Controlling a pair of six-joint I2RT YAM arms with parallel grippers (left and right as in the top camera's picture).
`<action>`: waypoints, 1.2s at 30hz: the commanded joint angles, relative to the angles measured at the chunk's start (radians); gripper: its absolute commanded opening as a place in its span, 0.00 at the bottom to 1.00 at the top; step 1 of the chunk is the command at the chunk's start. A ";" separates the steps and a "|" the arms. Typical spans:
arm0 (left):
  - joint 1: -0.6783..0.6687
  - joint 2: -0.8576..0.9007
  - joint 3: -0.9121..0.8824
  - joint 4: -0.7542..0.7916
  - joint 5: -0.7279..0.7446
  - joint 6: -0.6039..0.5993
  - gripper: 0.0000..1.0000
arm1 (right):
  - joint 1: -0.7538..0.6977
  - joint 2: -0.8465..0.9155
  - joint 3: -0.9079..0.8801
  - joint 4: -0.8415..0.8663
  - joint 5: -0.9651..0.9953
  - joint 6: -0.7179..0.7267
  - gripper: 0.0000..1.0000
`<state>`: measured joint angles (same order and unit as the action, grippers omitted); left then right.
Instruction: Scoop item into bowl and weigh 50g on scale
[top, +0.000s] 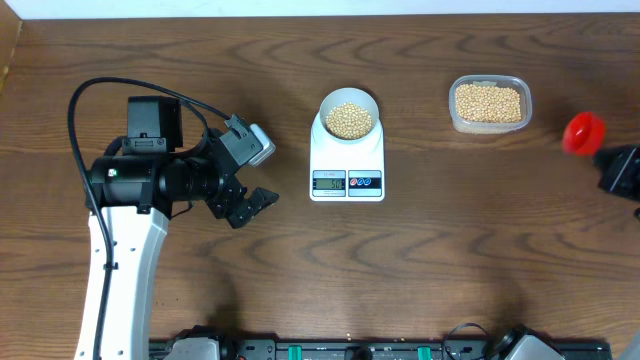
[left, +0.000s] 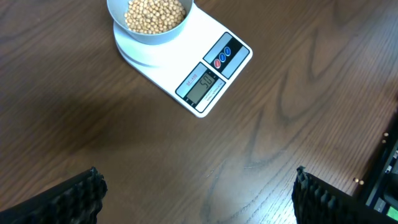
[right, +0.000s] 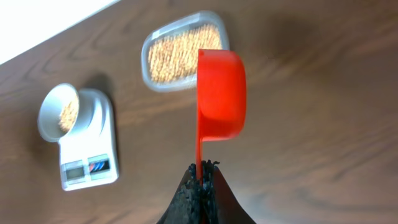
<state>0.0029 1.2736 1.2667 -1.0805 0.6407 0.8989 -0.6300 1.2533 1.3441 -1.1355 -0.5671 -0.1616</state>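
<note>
You held the scoop (right: 221, 93) clamped in your right pincer (right: 200, 171), left pincer (left: 198, 180) spread, both off the scale (top: 347, 160) for a true reading.

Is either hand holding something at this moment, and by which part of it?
The right hand grips the red scoop by the end of its handle. The left hand is open and holds nothing.

The round blue-grey bowl (top: 349, 95) of beige-tan beans (top: 349, 121) is set on the white rectangular scale (top: 347, 160); the clear plastic tub (top: 527, 104) is placed to its right.
</note>
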 joint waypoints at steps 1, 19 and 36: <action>0.003 0.006 0.019 -0.003 -0.005 0.017 0.98 | 0.003 0.010 -0.097 -0.009 -0.053 0.101 0.01; 0.003 0.006 0.019 -0.003 -0.005 0.017 0.98 | 0.003 0.010 -0.573 0.241 -0.053 0.553 0.01; 0.003 0.006 0.019 -0.003 -0.005 0.017 0.98 | 0.008 0.010 -0.783 0.572 -0.210 0.569 0.04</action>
<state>0.0029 1.2736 1.2667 -1.0805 0.6403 0.8989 -0.6296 1.2629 0.5735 -0.5903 -0.7849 0.3965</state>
